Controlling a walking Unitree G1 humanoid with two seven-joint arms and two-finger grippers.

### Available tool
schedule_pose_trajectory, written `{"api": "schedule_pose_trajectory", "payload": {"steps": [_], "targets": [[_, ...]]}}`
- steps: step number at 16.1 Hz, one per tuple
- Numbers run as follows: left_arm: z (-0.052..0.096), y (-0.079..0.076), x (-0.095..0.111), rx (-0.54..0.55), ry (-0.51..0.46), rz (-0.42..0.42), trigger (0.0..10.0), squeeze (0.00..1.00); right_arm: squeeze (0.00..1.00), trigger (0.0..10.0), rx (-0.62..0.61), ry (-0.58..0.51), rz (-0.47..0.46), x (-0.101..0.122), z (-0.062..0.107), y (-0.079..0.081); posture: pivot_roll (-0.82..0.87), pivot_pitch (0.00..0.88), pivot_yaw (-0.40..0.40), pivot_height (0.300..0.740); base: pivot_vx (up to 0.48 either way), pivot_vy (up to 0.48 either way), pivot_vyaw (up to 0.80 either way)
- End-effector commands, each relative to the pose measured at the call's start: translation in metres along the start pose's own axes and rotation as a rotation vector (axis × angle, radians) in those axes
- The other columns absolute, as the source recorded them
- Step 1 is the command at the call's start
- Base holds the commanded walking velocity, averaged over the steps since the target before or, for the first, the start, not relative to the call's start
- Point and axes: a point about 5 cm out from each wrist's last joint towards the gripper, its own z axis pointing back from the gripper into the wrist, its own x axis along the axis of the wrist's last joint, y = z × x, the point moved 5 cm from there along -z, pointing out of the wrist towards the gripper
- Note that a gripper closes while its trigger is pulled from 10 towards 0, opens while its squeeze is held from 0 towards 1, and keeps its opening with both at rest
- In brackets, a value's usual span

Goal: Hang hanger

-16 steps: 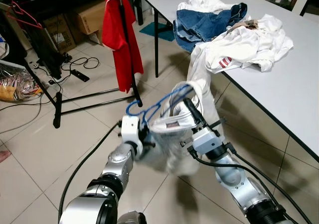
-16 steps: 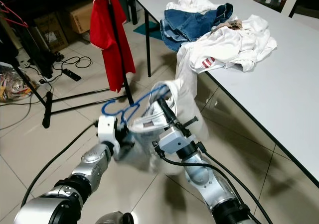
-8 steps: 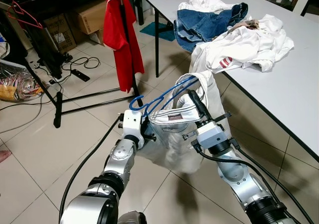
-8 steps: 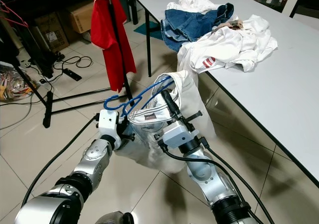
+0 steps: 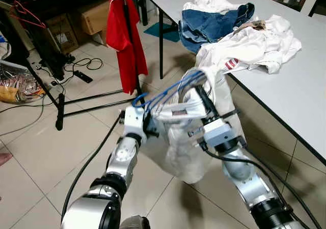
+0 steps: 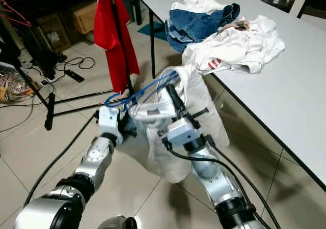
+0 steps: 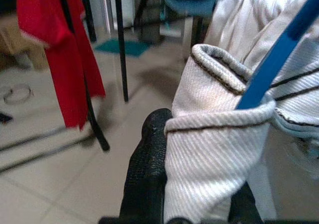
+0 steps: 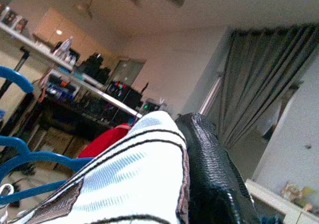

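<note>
Blue plastic hanger (image 5: 165, 92) in a white ribbed garment (image 5: 191, 137), clamped by both end effectors, left (image 5: 145, 121) and right (image 5: 199, 97), points its hook upper-left toward the black rack (image 5: 127, 40).

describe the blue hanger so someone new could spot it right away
Start at the white table and drop to the floor beside it, where both silver arms hold up white trousers. The blue hanger pokes from their waistband: thin blue plastic, unlike the rack's red shirt.
</note>
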Motion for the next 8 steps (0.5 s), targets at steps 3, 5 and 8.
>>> {"api": "schedule_pose_trajectory", "payload": {"steps": [3,5,8], "targets": [[-0.0061,0.0055,0.0179,0.027,-0.064,-0.028,10.0,0.0,0.44,10.0,-0.068,-0.078,0.001,0.0155,-0.0122,-0.0173,0.01,0.0,0.081,0.74,0.0,0.0,0.0],[-0.0057,0.0053,0.0176,0.026,-0.066,-0.035,10.0,0.0,0.39,10.0,-0.07,-0.076,0.005,0.0154,-0.0122,-0.0173,0.01,0.0,0.083,0.74,0.0,0.0,0.0],[-0.004,0.0093,0.0169,0.041,-0.07,-0.066,10.0,0.0,0.08,10.0,-0.072,-0.075,0.014,0.0158,-0.0123,-0.018,0.01,0.0,0.083,0.74,0.0,0.0,0.0]]}}
